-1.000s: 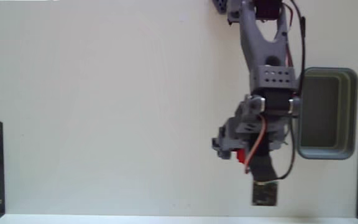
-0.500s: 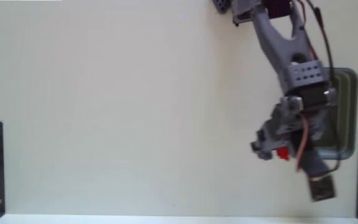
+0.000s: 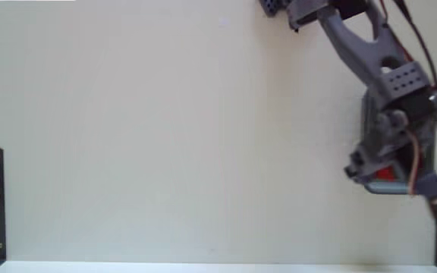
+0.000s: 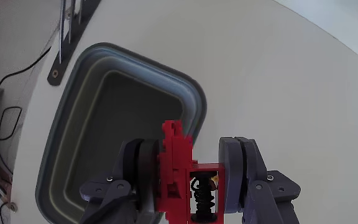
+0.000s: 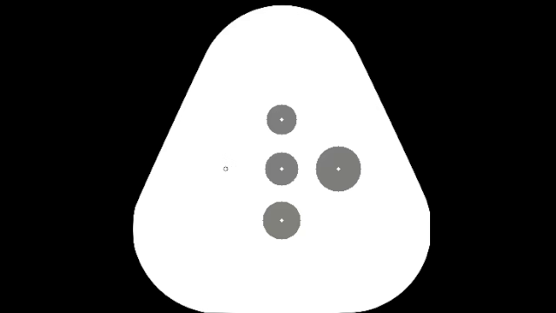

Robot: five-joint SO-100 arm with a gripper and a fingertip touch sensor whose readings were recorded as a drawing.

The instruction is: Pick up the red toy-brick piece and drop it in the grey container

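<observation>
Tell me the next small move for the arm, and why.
Probably nudge a little further over the grey container, then open. The gripper holds the red toy-brick piece clamped above the tub's near rim in the wrist view, so a release now might clip the edge.

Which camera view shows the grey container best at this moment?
The wrist view: there the grey container shows its thick rim and hollow inside, behind the pincer holding the red toy-brick piece. In the fixed view the arm covers it; only a strip of rim shows.
</observation>
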